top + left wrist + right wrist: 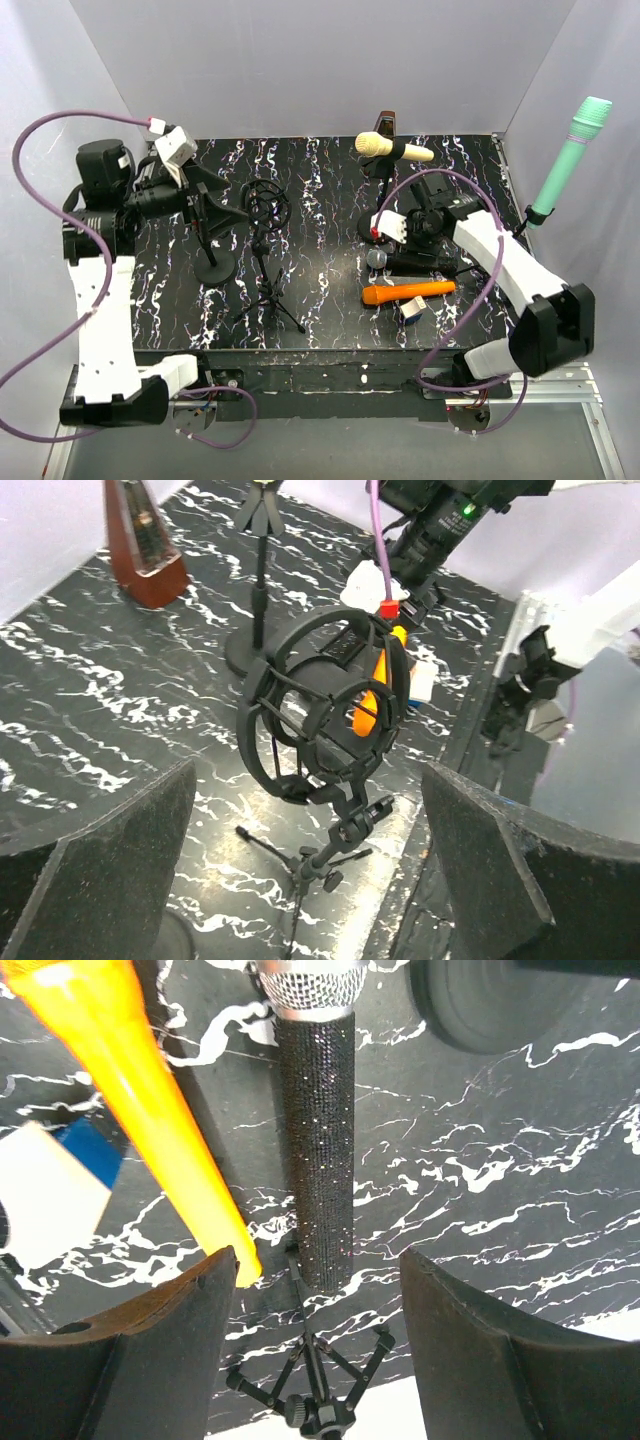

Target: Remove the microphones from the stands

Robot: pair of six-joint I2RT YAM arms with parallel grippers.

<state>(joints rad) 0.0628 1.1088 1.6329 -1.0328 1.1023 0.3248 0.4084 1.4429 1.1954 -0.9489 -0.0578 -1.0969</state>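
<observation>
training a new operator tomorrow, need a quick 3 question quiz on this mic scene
1. True or false: the shock mount holds a microphone.
2. Which microphone lies between the open fingers of the right hand?
A. the orange one
B. the black glitter microphone
C. the green one
3. Where is the cream microphone?

Key
1. False: the mount is empty.
2. B.
3. Clipped on a stand at the back, just in front of the metronome.
</observation>
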